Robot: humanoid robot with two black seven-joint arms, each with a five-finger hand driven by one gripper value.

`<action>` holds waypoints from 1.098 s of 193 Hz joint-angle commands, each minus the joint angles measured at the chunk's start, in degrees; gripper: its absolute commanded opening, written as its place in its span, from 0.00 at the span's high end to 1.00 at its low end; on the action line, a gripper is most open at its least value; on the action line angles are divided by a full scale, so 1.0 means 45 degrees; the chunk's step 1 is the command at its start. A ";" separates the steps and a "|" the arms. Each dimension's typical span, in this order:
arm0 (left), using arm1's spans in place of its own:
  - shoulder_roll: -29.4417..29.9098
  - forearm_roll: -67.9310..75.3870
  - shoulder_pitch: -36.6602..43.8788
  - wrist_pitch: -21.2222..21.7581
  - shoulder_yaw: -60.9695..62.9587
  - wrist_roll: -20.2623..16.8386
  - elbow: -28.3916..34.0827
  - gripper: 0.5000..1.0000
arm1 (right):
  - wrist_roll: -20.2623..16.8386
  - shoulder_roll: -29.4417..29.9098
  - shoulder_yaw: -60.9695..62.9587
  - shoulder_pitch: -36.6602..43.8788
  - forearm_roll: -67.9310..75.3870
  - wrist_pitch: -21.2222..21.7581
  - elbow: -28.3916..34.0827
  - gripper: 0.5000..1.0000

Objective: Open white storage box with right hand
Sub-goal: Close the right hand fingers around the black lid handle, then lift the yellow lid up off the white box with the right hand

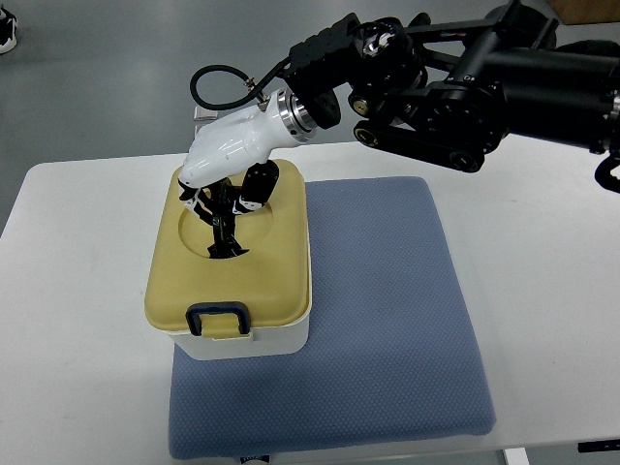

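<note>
White table (542,271), blue mat (387,310); right hand (228,199) over storage box (232,281) lid.

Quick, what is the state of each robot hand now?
Right robot hand: fingers reach down onto the storage box lid; a grasp cannot be told.
Left robot hand: not in view.

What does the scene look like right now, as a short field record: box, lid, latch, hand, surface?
box: white box, sits on the left part of the blue mat
lid: yellowish lid, on and closed
latch: dark latch at the front edge, down
right hand: right hand over the lid's round recess, fingers reaching into it
left hand: not in view
surface: white table
</note>
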 commanded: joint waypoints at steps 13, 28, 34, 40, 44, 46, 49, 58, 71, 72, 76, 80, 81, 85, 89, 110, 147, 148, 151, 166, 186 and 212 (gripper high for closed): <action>0.0000 0.0000 -0.0004 0.0000 -0.0002 0.0004 0.0001 0.00 | 0.0058 0.0123 0.0000 0.0057 -0.0016 -0.0176 0.0014 1.00; 0.0000 0.0000 -0.0004 0.0000 -0.0002 -0.0015 0.0001 0.00 | 0.0058 0.0124 0.0000 0.0057 -0.0192 -0.0313 0.0014 1.00; 0.0000 0.0000 -0.0004 0.0000 -0.0002 -0.0015 0.0001 0.00 | 0.0058 0.0124 0.0000 0.0057 -0.0290 -0.0391 0.0014 1.00; 0.0000 0.0000 -0.0004 0.0000 -0.0002 0.0005 0.0001 0.00 | 0.0058 0.0124 0.0000 0.0077 -0.0348 -0.0469 0.0014 1.00; 0.0000 0.0000 -0.0004 0.0000 -0.0002 0.0005 0.0001 0.00 | 0.0058 0.0124 0.0000 0.0096 -0.0368 -0.0528 0.0014 1.00; 0.0000 0.0000 -0.0004 0.0000 -0.0002 0.0005 0.0001 0.00 | 0.0058 0.0124 0.0000 0.0096 -0.0368 -0.0528 0.0014 1.00; 0.0000 0.0000 -0.0004 0.0000 -0.0002 0.0005 0.0001 0.00 | 0.0058 0.0124 0.0000 0.0115 -0.0387 -0.0586 0.0014 1.00; 0.0000 0.0000 0.0015 0.0000 -0.0002 0.0005 0.0001 0.00 | 0.0058 0.0124 0.0000 0.0155 -0.0446 -0.0684 0.0053 1.00; 0.0000 0.0000 -0.0004 0.0000 -0.0002 0.0005 -0.0019 0.00 | 0.0058 0.0104 0.0000 0.0213 -0.0446 -0.0762 0.0092 1.00; 0.0000 0.0000 -0.0004 0.0000 -0.0002 0.0005 0.0000 0.00 | 0.0058 0.0104 0.0000 0.0213 -0.0446 -0.0762 0.0092 1.00; 0.0000 0.0000 -0.0004 0.0000 -0.0002 -0.0015 0.0001 0.00 | 0.0058 0.0104 0.0000 0.0233 -0.0446 -0.0762 0.0111 1.00; 0.0000 0.0000 -0.0004 0.0000 -0.0002 0.0004 0.0001 0.00 | 0.0058 0.0104 0.0000 0.0252 -0.0446 -0.0762 0.0111 1.00; 0.0000 0.0000 -0.0004 0.0000 -0.0002 0.0005 0.0001 0.00 | 0.0058 0.0104 0.0000 0.0252 -0.0446 -0.0762 0.0111 1.00; 0.0000 0.0000 -0.0004 0.0000 -0.0002 -0.0015 0.0001 0.00 | 0.0058 0.0104 0.0000 0.0291 -0.0446 -0.0762 0.0111 1.00; 0.0000 0.0000 -0.0004 0.0000 -0.0002 0.0005 0.0001 0.00 | 0.0058 0.0104 0.0000 0.0350 -0.0446 -0.0762 0.0111 1.00; 0.0000 0.0000 0.0015 0.0000 -0.0002 -0.0015 0.0001 0.00 | 0.0058 0.0085 0.0000 0.0565 -0.0446 -0.0762 0.0170 1.00; 0.0000 0.0000 -0.0004 0.0000 -0.0002 0.0005 0.0001 0.00 | 0.0058 -0.0150 0.0117 0.0916 -0.0407 -0.0762 0.0189 1.00; 0.0000 0.0000 -0.0004 0.0000 -0.0002 0.0005 0.0001 0.00 | 0.0058 -0.0169 0.0137 0.0916 -0.0407 -0.0762 0.0189 1.00; 0.0000 0.0000 0.0015 0.0000 -0.0002 0.0005 0.0001 0.00 | 0.0058 -0.0208 0.0137 0.0916 -0.0407 -0.0762 0.0189 1.00; 0.0000 0.0000 -0.0004 0.0000 -0.0002 0.0005 0.0001 0.00 | 0.0058 -0.0501 0.0195 0.0975 -0.0387 -0.0762 0.0189 1.00; 0.0000 0.0000 -0.0004 0.0000 -0.0002 0.0005 0.0001 0.00 | 0.0058 -0.0891 0.0390 0.1268 -0.0309 -0.0782 0.0209 1.00; 0.0000 0.0000 -0.0004 0.0000 -0.0002 -0.0015 0.0001 0.00 | 0.0058 -0.1712 0.0762 0.1580 -0.0251 -0.0762 0.0424 1.00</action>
